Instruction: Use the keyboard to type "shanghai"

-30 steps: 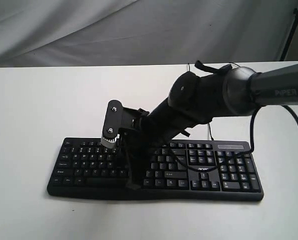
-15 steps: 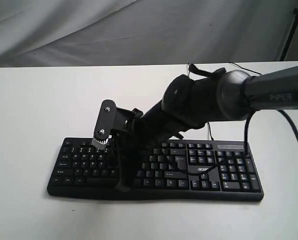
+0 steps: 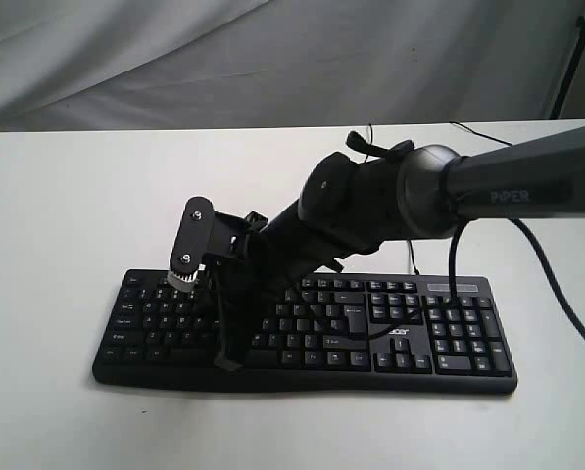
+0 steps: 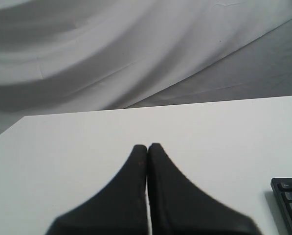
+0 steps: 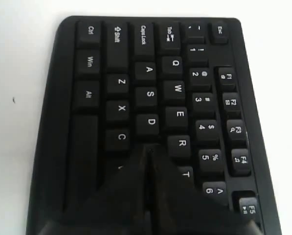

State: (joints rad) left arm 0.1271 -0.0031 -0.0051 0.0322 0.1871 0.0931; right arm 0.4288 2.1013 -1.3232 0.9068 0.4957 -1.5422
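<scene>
The black keyboard (image 3: 449, 338) lies on the white table near the middle. My right arm reaches across from the right, and its gripper (image 3: 226, 360) points down at the left half of the keys. In the right wrist view the keyboard (image 5: 121, 73) fills the frame. There the right gripper (image 5: 148, 148) is shut and holds nothing. Its tips sit just past the D key (image 5: 150, 122), between C and R, and hide the key under them. My left gripper (image 4: 147, 146) is shut and empty above bare table, with a corner of the keyboard (image 4: 288, 198) off to one side.
A thin black cable (image 3: 413, 257) runs from behind the keyboard toward the back of the white table (image 3: 67, 206). Grey cloth (image 3: 272, 59) hangs behind the table. A black stand leg (image 3: 569, 59) shows at the top right.
My right gripper has moved left along the keyboard, from about the middle of the letter keys to the left part. The keyboard has stayed in place.
</scene>
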